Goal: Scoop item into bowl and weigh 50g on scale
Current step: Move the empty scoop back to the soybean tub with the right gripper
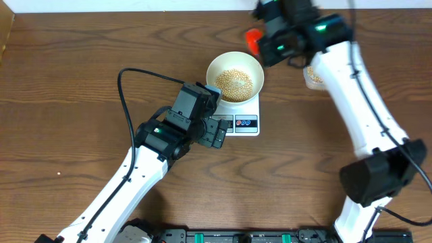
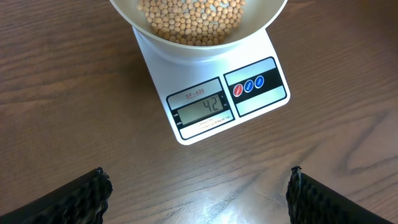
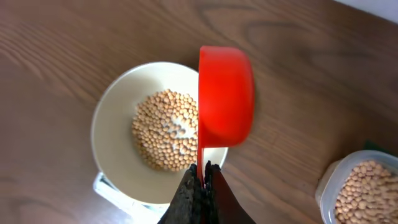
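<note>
Atop scale [image 2: 205,112], white bowl [image 3: 109,124] of beans [image 3: 165,140], right claw [image 3: 203,174] gripping red scoop [image 3: 225,93], left claw [image 2: 199,186] released, more in clear tub [image 3: 328,182]

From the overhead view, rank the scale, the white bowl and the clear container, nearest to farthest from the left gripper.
1. Scale, right beside the left gripper.
2. White bowl, on the scale's far end.
3. Clear container, far right.

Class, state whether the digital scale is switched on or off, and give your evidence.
On. The display of the scale shows digits, 42, with the bowl resting on it.
</note>
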Tool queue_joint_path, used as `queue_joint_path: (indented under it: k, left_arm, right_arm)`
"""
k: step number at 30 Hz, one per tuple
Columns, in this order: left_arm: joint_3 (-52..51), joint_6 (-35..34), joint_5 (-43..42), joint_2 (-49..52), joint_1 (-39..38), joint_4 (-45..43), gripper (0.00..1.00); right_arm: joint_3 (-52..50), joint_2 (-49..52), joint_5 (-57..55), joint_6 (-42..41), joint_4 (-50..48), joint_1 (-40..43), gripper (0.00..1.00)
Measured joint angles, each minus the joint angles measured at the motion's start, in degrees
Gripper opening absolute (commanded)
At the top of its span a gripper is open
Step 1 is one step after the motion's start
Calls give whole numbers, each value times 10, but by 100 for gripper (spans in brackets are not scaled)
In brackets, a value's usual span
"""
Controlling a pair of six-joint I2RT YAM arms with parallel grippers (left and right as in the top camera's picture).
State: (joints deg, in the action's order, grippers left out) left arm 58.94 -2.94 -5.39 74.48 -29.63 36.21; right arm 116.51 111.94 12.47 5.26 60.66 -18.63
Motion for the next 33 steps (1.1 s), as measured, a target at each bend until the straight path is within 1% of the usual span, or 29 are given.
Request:
queue_joint_path:
  k: [3,6,13,17,22,27,33]
  left_arm:
    - [0,0,0,0,0,0,92]
    - [0,0,0,0,0,0,92]
    - [0,0,0,0,0,0,92]
    - [0,0,0,0,0,0,93]
    - [0,0,0,0,0,0,92]
    - [0,0,0,0,0,0,93]
    - [0,0,0,0,0,0,92]
  right_arm:
    - [0,-2,71,-2,12,53,1]
    - [0,-2,114,-4,27,103,1]
    - [0,-2,131,-4,52,192,1]
    - [0,-2,102,-5,73,223,1]
    - [0,-2,25,-5,96,246,1]
    - [0,-2,-46,-6,103,247,1]
    - [-21,-2,-92,-6,89,247,1]
